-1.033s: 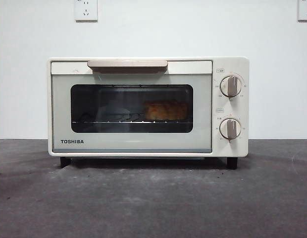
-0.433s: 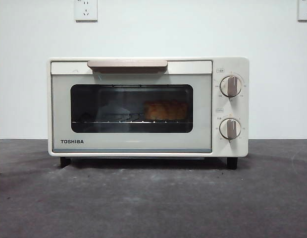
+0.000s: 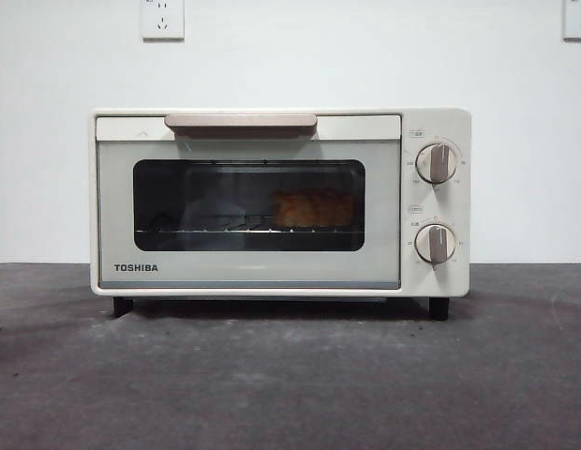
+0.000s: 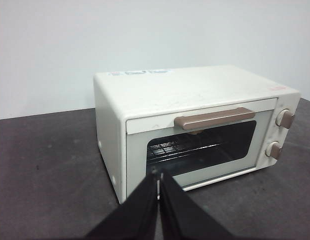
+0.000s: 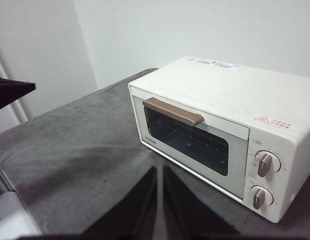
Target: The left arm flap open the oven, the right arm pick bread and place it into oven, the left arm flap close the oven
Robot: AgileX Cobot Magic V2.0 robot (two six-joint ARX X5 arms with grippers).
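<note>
Dark grey counter (image 3: 290, 384) carries our oven (image 3: 248, 272), door shut, with the bread (image 3: 314, 209) on its rack. Both our left fingers (image 4: 158, 187) and right fingers (image 5: 160, 192) sit closed, empty, well back. We judge the task finished; nothing more is needed.

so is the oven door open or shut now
Shut. The oven door sits flush against its front, handle up top, and the bread shows on the rack behind the glass.
</note>
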